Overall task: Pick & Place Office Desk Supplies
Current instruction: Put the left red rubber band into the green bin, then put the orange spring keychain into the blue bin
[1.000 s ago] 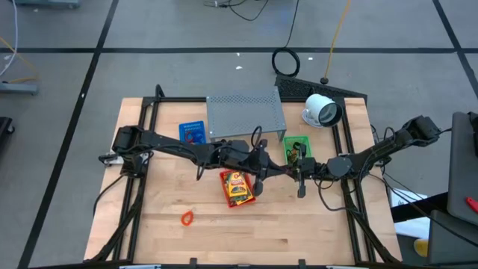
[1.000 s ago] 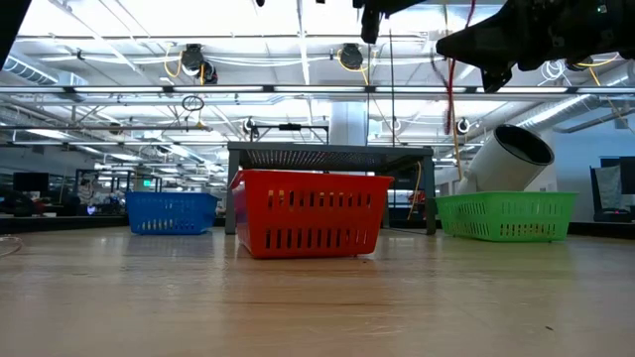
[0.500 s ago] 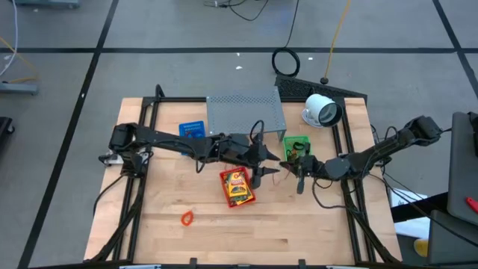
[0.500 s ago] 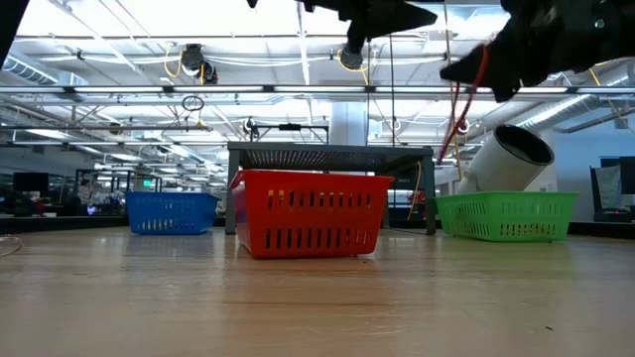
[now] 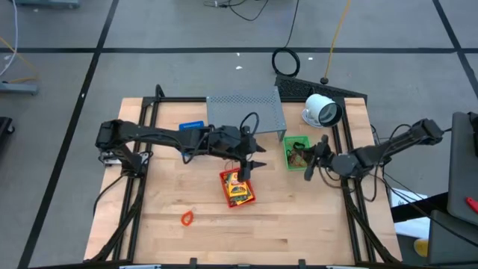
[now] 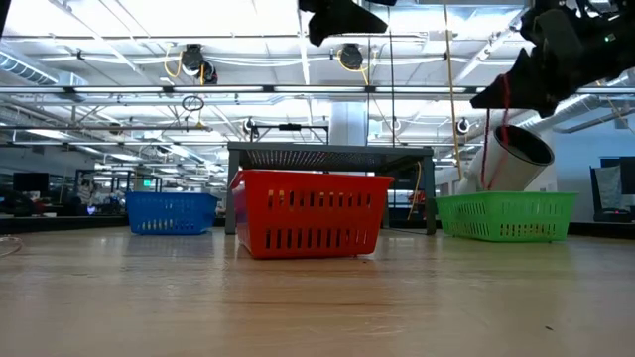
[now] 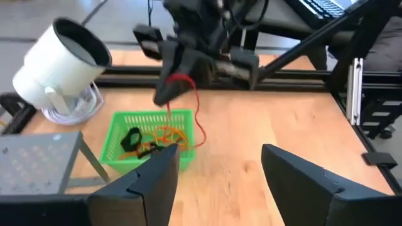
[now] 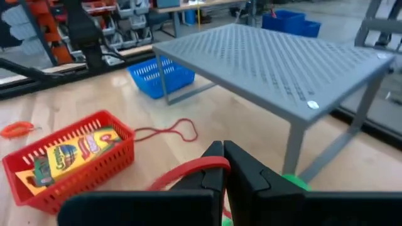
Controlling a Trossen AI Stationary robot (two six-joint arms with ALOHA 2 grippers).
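Observation:
My right gripper [image 5: 311, 161] is shut on a long red rubber band [image 7: 190, 107] beside the green basket [image 5: 296, 152]. That basket [image 7: 147, 145] holds orange bands and a black clip. My left gripper [image 5: 252, 158] is open with nothing between its fingers [image 7: 157, 182]; it hangs above the far end of the red basket [image 5: 237, 187], which holds a yellow packet [image 8: 74, 150]. An orange band [image 5: 187, 217] lies flat on the wood near the front left. In the low view the red band [image 6: 493, 149] dangles from the right gripper [image 6: 501, 94]. My right gripper pinches the red band's upper end [image 8: 188, 171] between its shut fingertips. The fingers slant downward from the table's right side. The band hangs slack below them, and its lower end [image 7: 201, 137] is level with the green basket's rim, clear of the table.
The grey perforated shelf [image 5: 245, 112] stands at the back centre, with a blue basket [image 5: 192, 127] to its left under my left arm. A white round device [image 5: 321, 110] lies at the back right. Open wood stretches along the front of the table.
My left gripper has opened, let go of the red band and drawn back toward the table's left and far side. My right gripper has carried the band toward the right edge, up to the green basket. The band was stretched between both grippers and now hangs slack.

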